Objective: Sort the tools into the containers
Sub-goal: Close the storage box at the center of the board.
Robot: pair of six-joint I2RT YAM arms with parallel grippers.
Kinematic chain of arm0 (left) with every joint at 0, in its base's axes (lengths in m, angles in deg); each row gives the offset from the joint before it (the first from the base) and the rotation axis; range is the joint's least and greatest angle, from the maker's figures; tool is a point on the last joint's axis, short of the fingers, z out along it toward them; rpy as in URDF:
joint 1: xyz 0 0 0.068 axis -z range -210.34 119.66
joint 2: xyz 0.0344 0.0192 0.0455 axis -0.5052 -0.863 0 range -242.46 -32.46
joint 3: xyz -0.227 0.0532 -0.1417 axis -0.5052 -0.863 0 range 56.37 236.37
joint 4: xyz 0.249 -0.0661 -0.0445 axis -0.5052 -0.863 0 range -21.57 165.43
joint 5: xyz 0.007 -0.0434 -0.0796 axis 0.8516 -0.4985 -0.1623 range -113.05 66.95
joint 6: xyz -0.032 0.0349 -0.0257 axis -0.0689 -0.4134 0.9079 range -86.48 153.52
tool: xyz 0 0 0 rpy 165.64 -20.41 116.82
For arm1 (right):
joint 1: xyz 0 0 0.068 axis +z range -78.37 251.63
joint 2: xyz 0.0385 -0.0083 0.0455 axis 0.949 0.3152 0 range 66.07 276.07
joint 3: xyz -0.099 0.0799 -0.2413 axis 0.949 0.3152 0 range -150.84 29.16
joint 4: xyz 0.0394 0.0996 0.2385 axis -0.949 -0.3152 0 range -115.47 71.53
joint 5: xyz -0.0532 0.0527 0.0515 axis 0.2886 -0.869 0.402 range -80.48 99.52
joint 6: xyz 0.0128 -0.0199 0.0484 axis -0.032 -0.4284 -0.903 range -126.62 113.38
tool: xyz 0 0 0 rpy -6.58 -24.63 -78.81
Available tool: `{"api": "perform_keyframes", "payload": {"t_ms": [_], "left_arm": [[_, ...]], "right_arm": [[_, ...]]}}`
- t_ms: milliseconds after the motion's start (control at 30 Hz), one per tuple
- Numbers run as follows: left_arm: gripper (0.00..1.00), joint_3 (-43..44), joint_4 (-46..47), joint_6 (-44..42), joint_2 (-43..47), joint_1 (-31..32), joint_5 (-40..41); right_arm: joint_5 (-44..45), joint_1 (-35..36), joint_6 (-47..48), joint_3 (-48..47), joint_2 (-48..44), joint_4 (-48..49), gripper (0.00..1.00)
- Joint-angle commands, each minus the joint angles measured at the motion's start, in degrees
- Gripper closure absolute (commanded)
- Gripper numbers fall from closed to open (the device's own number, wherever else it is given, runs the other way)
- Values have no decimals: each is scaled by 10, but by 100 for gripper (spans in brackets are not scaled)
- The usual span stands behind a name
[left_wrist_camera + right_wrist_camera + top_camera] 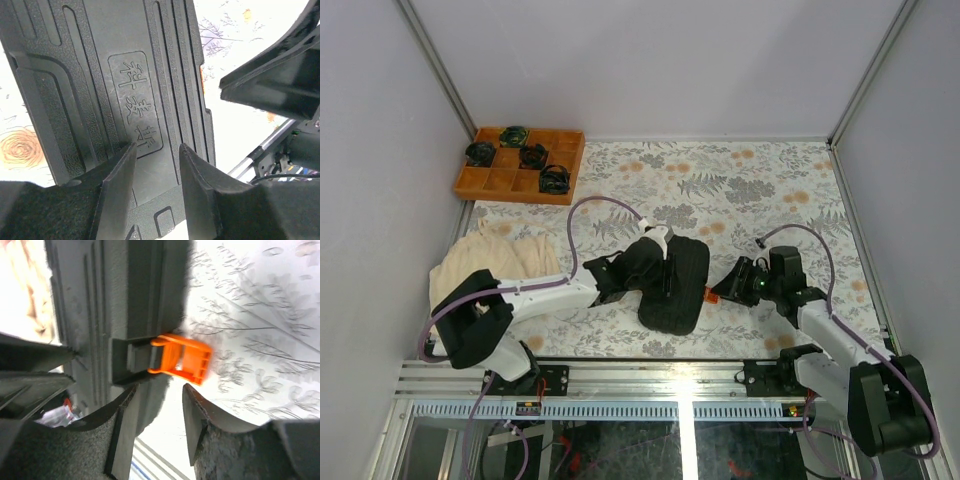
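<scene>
The container, a black plastic tool case (682, 292), lies closed on the flowered tablecloth between the two arms. Its ribbed lid (100, 75) fills the left wrist view. My left gripper (157, 147) hovers over that lid, open, with nothing between its fingers. The orange latch (182, 359) sticks out from the case's right side (115, 315). My right gripper (160, 387) sits just short of the latch, open and empty, the latch beyond its tips. From above, the left gripper (658, 268) is over the case and the right gripper (725, 288) beside the latch (710, 296). No tools show.
An orange gridded tray (490, 180) with several round black-green coiled items stands at the back left. A cream cloth (495, 262) lies bunched at the left by the left arm. Grey walls close in the table; a metal rail (670, 378) runs along the near edge.
</scene>
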Motion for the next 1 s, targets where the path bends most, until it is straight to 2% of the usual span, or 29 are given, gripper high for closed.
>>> {"api": "perform_keyframes", "payload": {"t_ms": [0,133,267,400,500,700,967], "left_arm": [[59,-11,-117,-45,2,-15,62],[57,2,-88,-60,16,-15,34],[56,11,-70,-72,18,-12,15],[56,8,-69,-81,11,-12,14],[56,1,-68,-82,8,-11,11],[59,-14,-57,-76,7,-7,6],[61,-20,-42,-63,-9,14,4]], "right_arm": [[171,2,32,-45,-63,-133,51],[201,2,16,-31,-104,-136,38],[144,2,-21,7,-107,-71,32],[87,2,-73,47,-95,23,30],[69,2,-94,60,-81,49,31],[42,2,-119,76,-42,82,42],[23,2,-131,83,18,123,51]]}}
